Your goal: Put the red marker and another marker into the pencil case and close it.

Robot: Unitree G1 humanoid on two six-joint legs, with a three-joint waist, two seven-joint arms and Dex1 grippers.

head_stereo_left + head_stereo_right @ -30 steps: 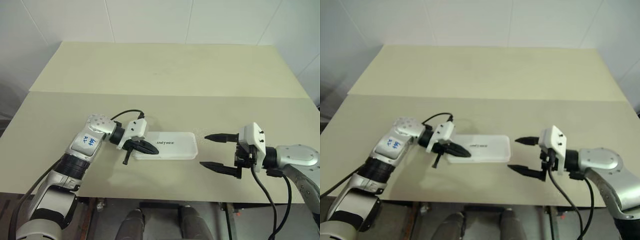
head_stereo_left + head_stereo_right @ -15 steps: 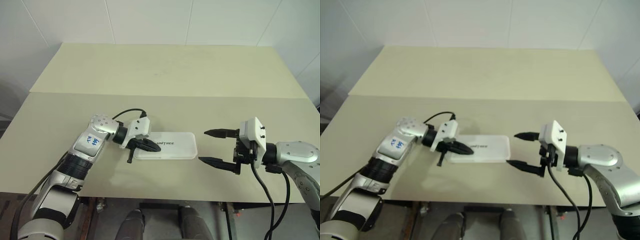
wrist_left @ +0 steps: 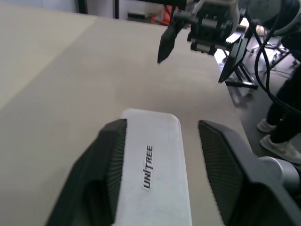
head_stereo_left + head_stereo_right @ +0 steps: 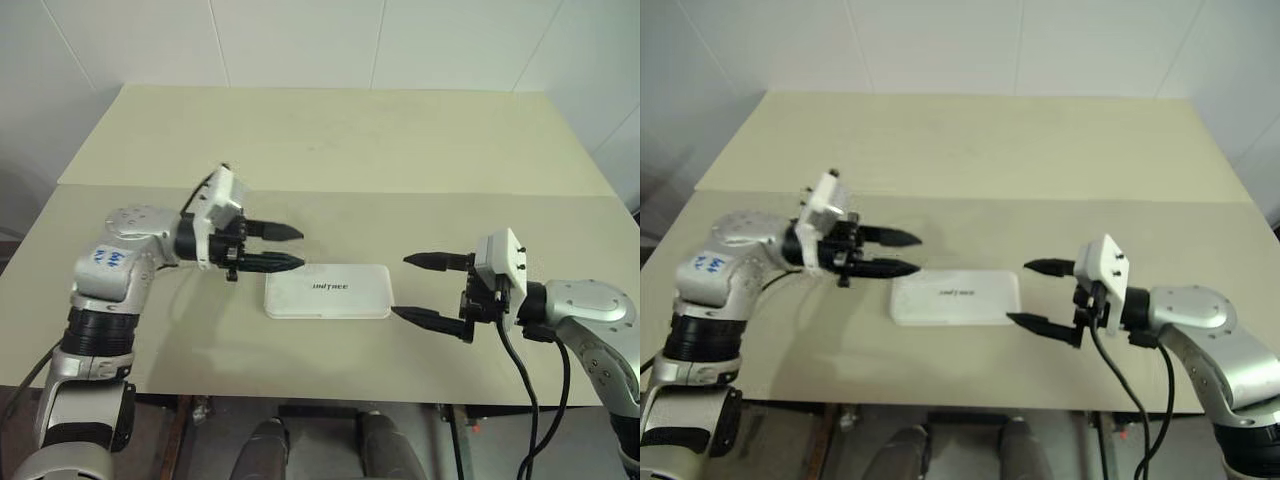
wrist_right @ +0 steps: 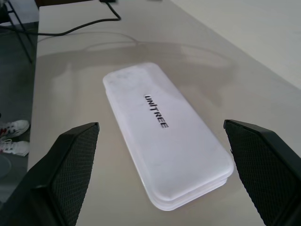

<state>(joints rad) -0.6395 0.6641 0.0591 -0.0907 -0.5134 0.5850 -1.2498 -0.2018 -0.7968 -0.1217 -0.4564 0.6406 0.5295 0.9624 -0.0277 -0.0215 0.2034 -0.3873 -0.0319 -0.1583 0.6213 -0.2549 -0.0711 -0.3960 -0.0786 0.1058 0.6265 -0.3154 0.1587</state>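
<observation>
White pencil case (image 4: 328, 291) lying flat and shut near the front middle of the pale counter (image 4: 340, 150), dark logo on the lid facing up, long side running left to right. No hold on it from either side. Left claw (image 4: 292, 248) raised just off the case's left end, pointing level toward the right, two black fingers (image 3: 109, 160) parted with nothing between them; seen from the left wrist, the case's near end sits in the gap below those fingers. Right claw (image 4: 415, 287) near the case's right end, pointing left, spread wide and empty, lower fingertip just beside the case's right front corner, upper fingertip apart from it above the counter. Seen from the right wrist, whole lid in sight between the two fingers (image 5: 75, 160), lid seam closed along the edge. A person's shoes and dark trouser leg (image 3: 282, 122) on the floor beyond the counter's edge.
</observation>
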